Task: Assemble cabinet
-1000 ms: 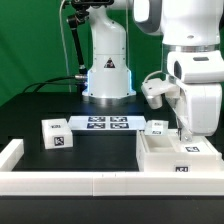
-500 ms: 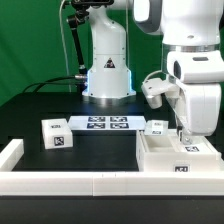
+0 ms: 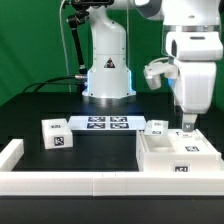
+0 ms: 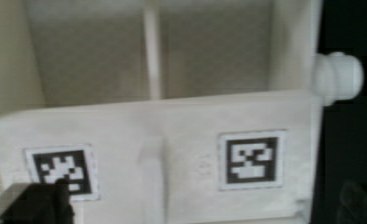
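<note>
The cabinet body [image 3: 172,156], a large white box with inner compartments and tags on its faces, lies at the exterior view's right near the front rail. It fills the wrist view [image 4: 180,140], showing two tags and a round knob. My gripper [image 3: 186,126] hangs just above its far edge. In the wrist view my gripper [image 4: 194,205] is open, with one dark finger [image 4: 38,205] at each side of the body's tagged wall, and it holds nothing. One small white tagged block [image 3: 55,133] lies at the left, and another [image 3: 158,127] lies behind the body.
The marker board [image 3: 105,124] lies flat in the middle, in front of the robot base [image 3: 107,75]. A low white border rail [image 3: 70,184] runs along the front and turns up at the left corner [image 3: 10,154].
The arm has risen, so the gripper stands higher above the cabinet body. The parts have not moved.
</note>
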